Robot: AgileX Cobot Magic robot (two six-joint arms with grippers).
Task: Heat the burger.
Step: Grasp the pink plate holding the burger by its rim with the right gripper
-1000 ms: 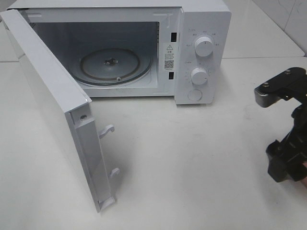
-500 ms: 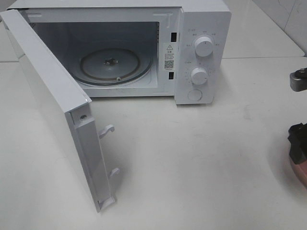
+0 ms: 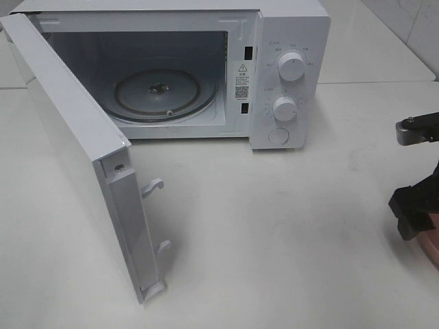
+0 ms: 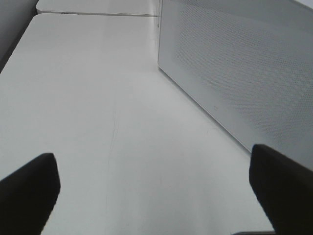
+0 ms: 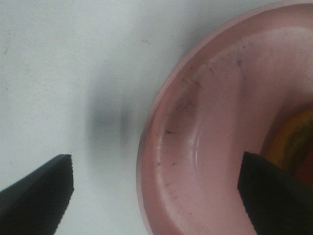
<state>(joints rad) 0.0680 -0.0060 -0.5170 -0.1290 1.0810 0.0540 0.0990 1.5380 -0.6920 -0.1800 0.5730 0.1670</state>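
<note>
The burger [image 5: 294,139] sits on the pink plate [image 5: 205,122] near the right edge of the table [image 3: 288,226]. The right gripper [image 5: 155,193] hangs spread wide over the plate's rim; the left gripper [image 4: 156,193] is spread too, beside the microwave door [image 4: 234,73].

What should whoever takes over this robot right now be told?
Left gripper: open, empty, over the white table beside the perforated white microwave door.
Right gripper: open, jaws straddling the rim of the round pink plate, gripping nothing.
Burger: only a golden-brown sliver shows, on that plate.
Done: door of the white microwave stands open.
Left: probably grip plate, set it on the round glass turntable, shut door, start heating.
</note>
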